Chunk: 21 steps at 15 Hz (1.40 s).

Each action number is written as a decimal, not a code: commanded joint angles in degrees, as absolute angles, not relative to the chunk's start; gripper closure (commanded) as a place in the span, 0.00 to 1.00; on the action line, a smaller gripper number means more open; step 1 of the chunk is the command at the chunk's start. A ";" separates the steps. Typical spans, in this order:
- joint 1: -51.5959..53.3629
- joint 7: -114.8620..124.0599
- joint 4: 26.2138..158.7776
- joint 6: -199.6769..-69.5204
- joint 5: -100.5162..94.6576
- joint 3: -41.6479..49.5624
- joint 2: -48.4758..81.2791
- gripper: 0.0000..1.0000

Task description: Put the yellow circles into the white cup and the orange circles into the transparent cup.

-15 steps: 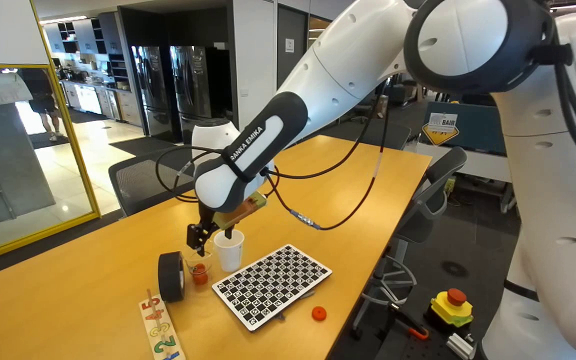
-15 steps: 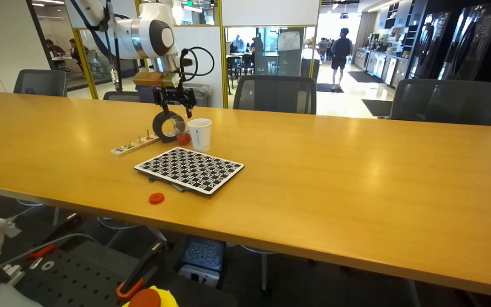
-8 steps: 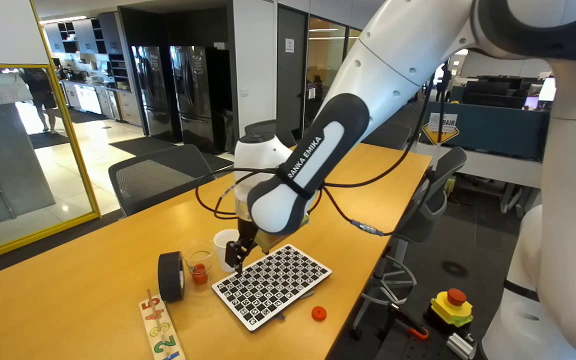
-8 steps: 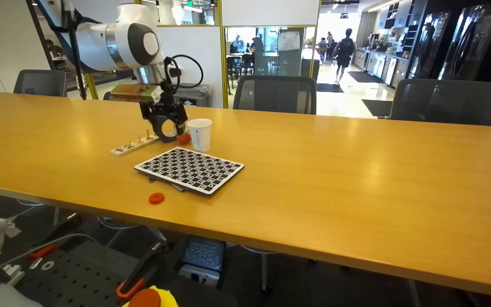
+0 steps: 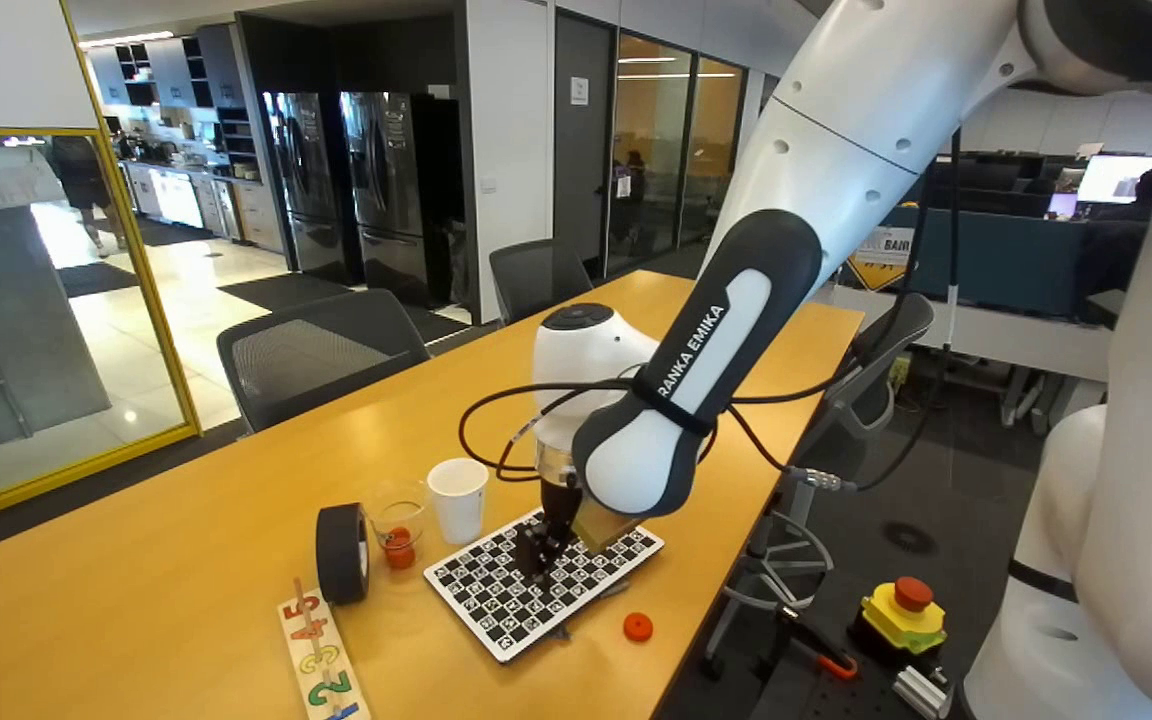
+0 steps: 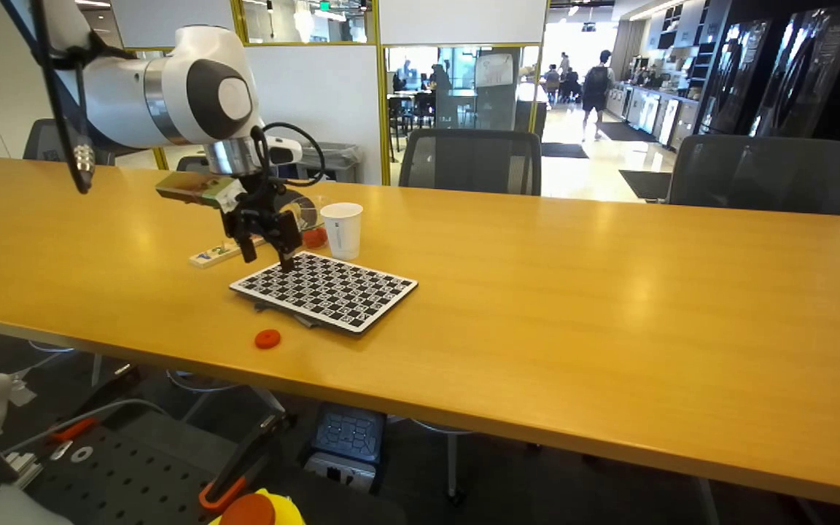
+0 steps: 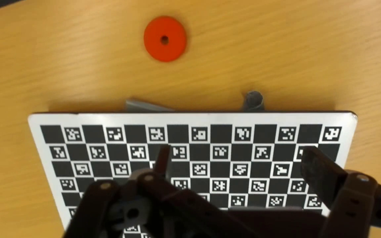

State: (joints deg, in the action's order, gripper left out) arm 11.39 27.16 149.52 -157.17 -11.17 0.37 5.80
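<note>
Left to right across the bench (image 5: 166, 600) in an exterior view, a wooden strip (image 5: 324, 658) with pegs and coloured numerals lies flat, its far end near a black ring (image 5: 339, 555) that stands on its edge. Just beside the ring sits the clear cup (image 5: 401, 522), upright, with orange discs (image 5: 399, 549) at its bottom; how many, I cannot tell. Close by on its right stands the white cup (image 5: 457, 502), also upright, its lower inside hidden in both exterior views. Next, my hand (image 6: 267, 260) points down over the checkered board (image 5: 486, 590), its two fingers (image 7: 322, 175) spread apart, with black and white squares showing between them in the wrist view. Grey pieces (image 7: 253, 99) jut from beneath the board's edge. Past that edge, apart from the board and from my hand, another orange disc (image 5: 638, 627) lies flat on the bench, a small hole at its centre. At far right, beyond the edge of the bench, a red push button on a yellow base (image 5: 901, 622) stands near the foot of my arm (image 5: 1046, 560).
</note>
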 commanded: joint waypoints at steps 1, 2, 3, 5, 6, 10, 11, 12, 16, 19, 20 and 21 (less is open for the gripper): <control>9.65 29.71 153.79 -159.07 -10.05 -0.03 3.39 0.00; 9.08 28.78 154.17 -159.20 -9.18 -0.04 3.82 0.00; 8.55 28.12 154.57 -159.27 -8.36 0.01 4.11 0.00; 7.38 26.75 155.22 -159.99 -6.88 0.15 4.79 0.00; 6.84 26.16 155.41 -160.13 -6.03 0.17 5.15 0.00; 5.13 22.44 156.24 -160.54 -0.98 -0.41 6.22 0.00; 4.83 21.33 156.59 -160.84 0.64 -0.65 6.40 0.00; 4.59 20.30 156.83 -160.98 2.21 -0.86 6.55 0.00; 3.59 15.14 157.24 -161.94 9.65 -2.39 8.05 0.00; 3.08 12.58 156.99 -162.22 13.90 -3.48 9.36 0.00; 2.90 11.87 156.90 -162.37 15.03 -3.80 9.83 0.00; 2.84 11.56 156.93 -162.91 15.71 -3.94 10.30 0.00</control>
